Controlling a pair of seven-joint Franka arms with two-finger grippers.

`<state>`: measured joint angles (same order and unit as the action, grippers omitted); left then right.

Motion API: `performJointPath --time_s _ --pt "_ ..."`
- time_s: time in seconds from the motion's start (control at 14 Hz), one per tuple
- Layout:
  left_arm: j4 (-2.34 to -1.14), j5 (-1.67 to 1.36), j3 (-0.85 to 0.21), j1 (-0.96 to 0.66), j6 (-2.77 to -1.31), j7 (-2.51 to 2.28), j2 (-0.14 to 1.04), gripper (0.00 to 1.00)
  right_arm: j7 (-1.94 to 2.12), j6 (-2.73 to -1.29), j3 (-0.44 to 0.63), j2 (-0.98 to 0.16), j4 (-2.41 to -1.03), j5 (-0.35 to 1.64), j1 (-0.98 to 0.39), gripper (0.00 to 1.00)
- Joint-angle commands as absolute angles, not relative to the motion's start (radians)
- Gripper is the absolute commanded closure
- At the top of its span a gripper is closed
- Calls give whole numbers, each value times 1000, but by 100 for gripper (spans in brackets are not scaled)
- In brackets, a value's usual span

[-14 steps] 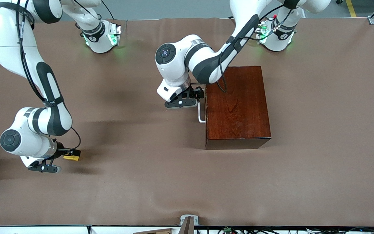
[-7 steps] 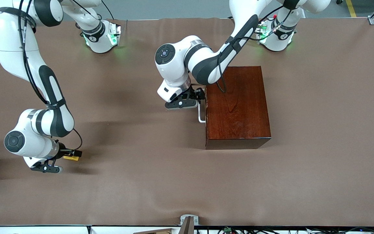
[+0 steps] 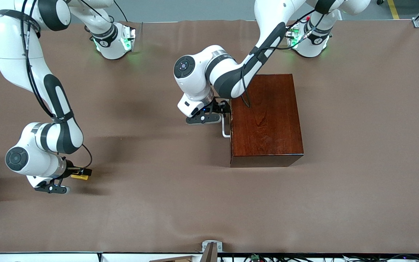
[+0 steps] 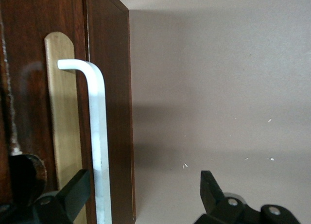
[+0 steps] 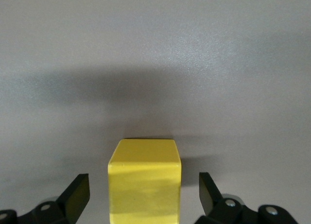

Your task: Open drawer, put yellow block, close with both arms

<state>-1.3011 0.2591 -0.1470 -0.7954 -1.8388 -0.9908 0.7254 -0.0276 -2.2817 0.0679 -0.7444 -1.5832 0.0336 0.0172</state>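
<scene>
The small yellow block (image 3: 79, 177) lies on the brown table toward the right arm's end, nearer to the front camera than the wooden box (image 3: 266, 120). My right gripper (image 3: 80, 174) is down around it. In the right wrist view the block (image 5: 144, 182) sits between the open fingers (image 5: 77, 195), with a gap on each side. The drawer is shut in the box, and its white handle (image 3: 225, 128) stands just off the front. My left gripper (image 3: 223, 109) is open at that handle, and the bar (image 4: 97, 136) lies between its fingers (image 4: 73, 195), close to one of them.
Brown cloth covers the table (image 3: 180, 203). The two green-lit arm bases (image 3: 113, 42) (image 3: 309, 40) stand along the table edge farthest from the front camera. A small metal bracket (image 3: 211, 247) sits at the nearest edge.
The left arm's wrist has shifted a little toward the box, with its gripper still at the handle. The right arm's wrist has edged slightly toward the block.
</scene>
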Motion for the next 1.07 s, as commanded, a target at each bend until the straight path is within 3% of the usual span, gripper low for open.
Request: performJointPath --time_s 0.0,0.14,0.21,1.0 --pt "-1287 291 -141 -808 -1830 -988 739 0 -35 -2289 55 -752 -1572 25 34 37" --pt "-1289 291 -141 -810 -1830 -989 747 0 -28 -2287 55 -752 -1572 25 34 90" --pt "-1287 291 -141 -816 -1830 -988 749 0 -28 -2287 55 -752 -1572 25 34 100" --pt "-1281 287 -144 -818 -1879 -1000 755 0 64 -2284 55 -742 -1525 18 34 100"
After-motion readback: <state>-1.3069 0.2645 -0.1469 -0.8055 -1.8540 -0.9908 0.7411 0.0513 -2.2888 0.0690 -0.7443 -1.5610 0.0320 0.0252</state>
